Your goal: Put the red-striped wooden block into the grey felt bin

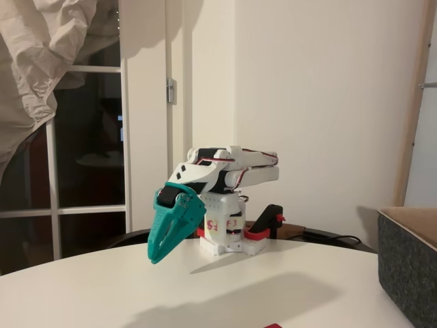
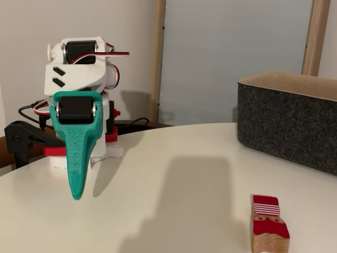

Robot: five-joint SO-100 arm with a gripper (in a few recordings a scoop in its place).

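A fixed view shows the red-striped wooden block [image 2: 269, 226] lying on the white round table [image 2: 174, 174], low at the right of the picture. It is a small piece of pale wood with rounded corners; its upper face is red, with a patch of thin white stripes at the far end and a wavy white line nearer the camera. It sits in front of the grey felt bin [image 2: 289, 126], apart from it, with bare tabletop between the two. The other fixed view catches just a red sliver of the block [image 1: 273, 326] at the bottom edge, left of the bin [image 1: 408, 273].

The bin is a straight-walled box of dark speckled felt with a tan lining along its rim, standing on the table's right side in both fixed views.

The teal gripper [image 1: 154, 257] hangs well away from the bin, on the far side of the block from it, pointing down at the table with its tip above the surface. Its fingers lie together along their length, clenched on nothing. The folded white arm [image 1: 229, 171] sits behind it on a base [image 1: 229, 236] fixed with red clamp pieces.

Red handwritten marks on the base cannot be made out for certain.
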